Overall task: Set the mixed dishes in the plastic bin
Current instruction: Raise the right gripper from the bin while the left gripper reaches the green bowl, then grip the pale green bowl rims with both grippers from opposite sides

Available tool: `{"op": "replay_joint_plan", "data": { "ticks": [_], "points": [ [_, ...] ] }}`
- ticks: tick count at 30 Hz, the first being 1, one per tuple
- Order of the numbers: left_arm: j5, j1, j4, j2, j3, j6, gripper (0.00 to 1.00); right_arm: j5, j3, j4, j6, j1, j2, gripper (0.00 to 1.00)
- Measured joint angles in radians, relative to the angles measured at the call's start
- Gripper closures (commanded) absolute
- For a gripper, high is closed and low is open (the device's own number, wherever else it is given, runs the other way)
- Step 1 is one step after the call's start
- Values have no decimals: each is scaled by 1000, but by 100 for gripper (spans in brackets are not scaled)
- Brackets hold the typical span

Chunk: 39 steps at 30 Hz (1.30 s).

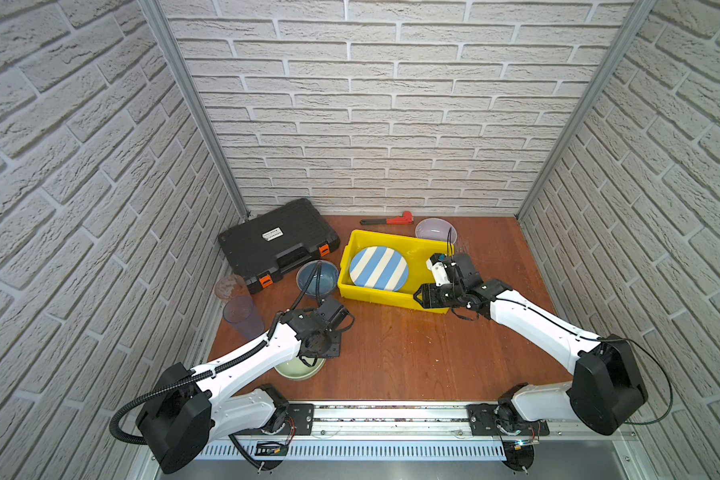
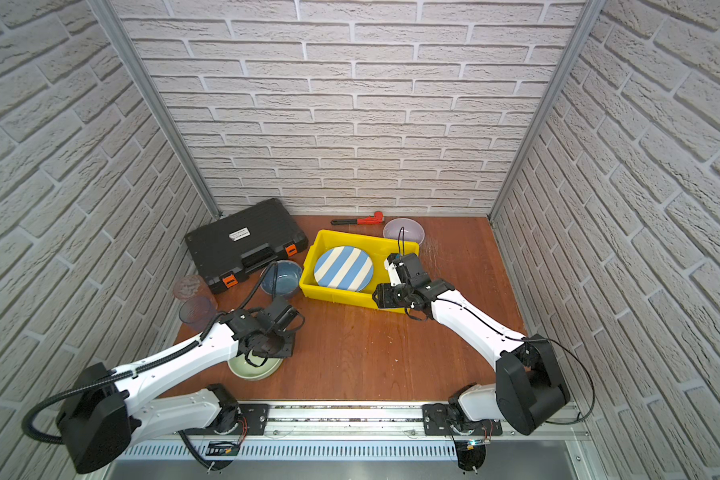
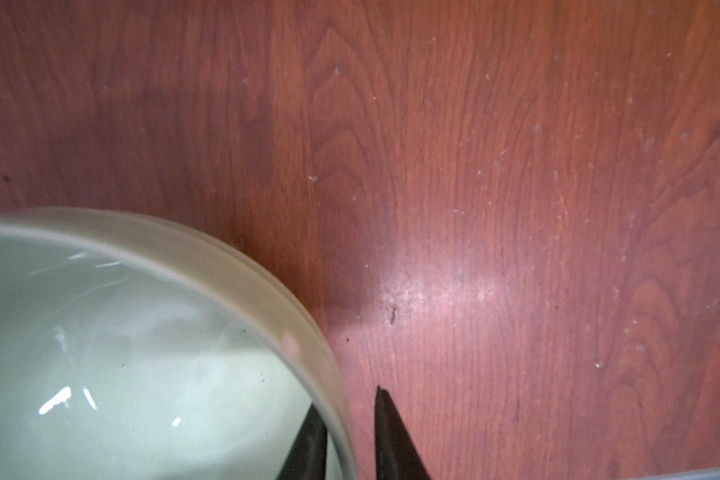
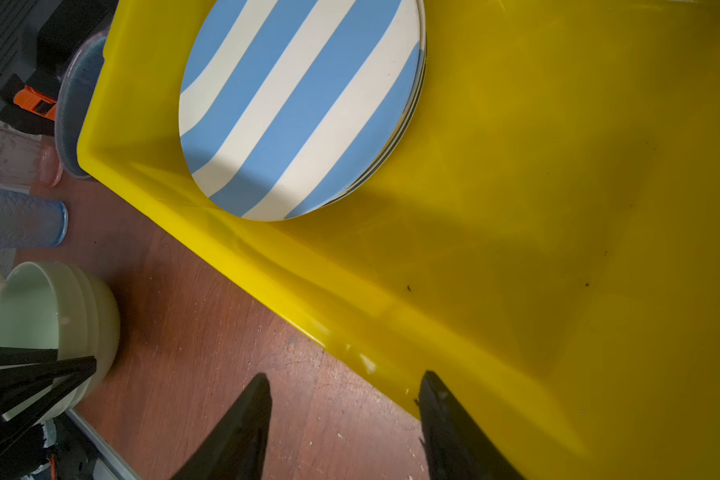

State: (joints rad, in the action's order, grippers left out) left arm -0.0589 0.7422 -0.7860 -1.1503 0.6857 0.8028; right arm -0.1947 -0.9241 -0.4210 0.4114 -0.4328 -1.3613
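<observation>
My left gripper [image 3: 346,401] is closing on the rim of the pale green bowl [image 1: 296,370] at the front left of the table, one finger inside and one outside. In both top views its wrist hides the fingers. My right gripper [image 4: 346,380] hangs open and holds nothing, over the near right corner of the yellow plastic bin [image 1: 375,297]. A blue-white striped plate [image 1: 378,268] lies in the bin on top of other plates. A blue bowl [image 1: 317,277] sits left of the bin and a lavender bowl [image 1: 435,230] behind it. Two tumblers [image 1: 230,286] [image 1: 242,316] stand at the left wall.
A black tool case [image 1: 277,241] with orange latches lies at the back left, touching the blue bowl's side. A red pipe wrench [image 1: 391,219] lies along the back wall. Brick-pattern walls close in three sides. Bare wood [image 1: 412,357] shows between the arms.
</observation>
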Motion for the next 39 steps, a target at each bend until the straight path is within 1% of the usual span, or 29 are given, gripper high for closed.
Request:
{"op": "replay_joint_plan", "data": {
  "ticks": [7, 13, 16, 25, 28, 33, 37, 39],
  "points": [
    [-17, 19, -3, -31, 15, -19, 97, 6, 34, -1, 12, 0, 35, 41],
    [-21, 48, 7, -106, 67, -44, 100, 23, 54, -29, 23, -1, 74, 41],
    [-15, 83, 26, -166, 109, -61, 100, 36, 57, -44, 23, -1, 106, 41],
    [21, 233, 121, -334, 251, -82, 100, 78, 73, -103, 29, -2, 201, 41],
    [40, 277, 158, -386, 301, -97, 97, 95, 87, -130, 35, -2, 230, 41],
    [71, 331, 190, -463, 378, -136, 88, 132, 117, -179, 49, -2, 286, 41],
    [126, 349, 222, -488, 389, -154, 80, 158, 122, -221, 55, -2, 316, 41],
    [156, 353, 234, -495, 388, -156, 74, 166, 126, -235, 57, -2, 331, 41]
  ]
}}
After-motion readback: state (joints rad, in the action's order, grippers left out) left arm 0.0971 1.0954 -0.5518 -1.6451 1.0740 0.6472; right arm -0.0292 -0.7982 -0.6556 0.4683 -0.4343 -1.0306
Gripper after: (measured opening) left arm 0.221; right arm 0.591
